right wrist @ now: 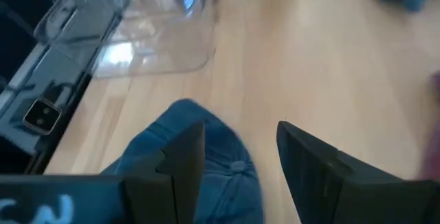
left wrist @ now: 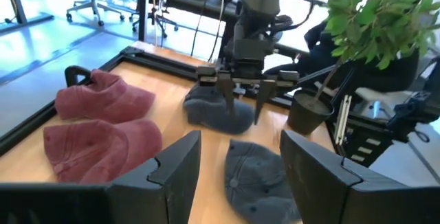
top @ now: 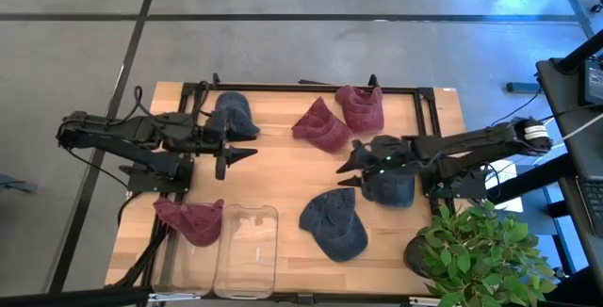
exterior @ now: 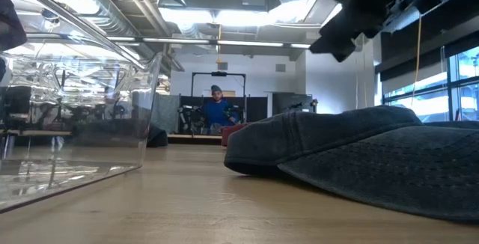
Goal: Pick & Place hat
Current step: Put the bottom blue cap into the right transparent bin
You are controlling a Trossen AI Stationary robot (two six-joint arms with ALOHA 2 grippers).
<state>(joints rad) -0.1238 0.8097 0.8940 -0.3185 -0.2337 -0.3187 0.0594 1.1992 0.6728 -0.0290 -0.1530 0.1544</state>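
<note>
Several caps lie flat on the wooden table. A blue cap (top: 334,224) sits near the table's near edge, also in the low view (exterior: 359,147) and the right wrist view (right wrist: 206,165). A dark cap (top: 389,186) lies under the right arm. Two maroon caps (top: 323,126) (top: 361,107) and a dark blue cap (top: 231,116) lie toward the far edge. Another maroon cap (top: 191,220) rests at the far end of a clear bin (top: 247,246). My right gripper (top: 347,173) (right wrist: 240,138) is open, hovering above the blue cap's far side. My left gripper (top: 240,159) (left wrist: 240,148) is open over bare table.
A potted plant (top: 480,250) stands at the table's near right corner, close to the right arm. A black frame (top: 301,87) runs along the far edge. Bare wood lies between the two grippers. A person (exterior: 217,109) sits far off in the room.
</note>
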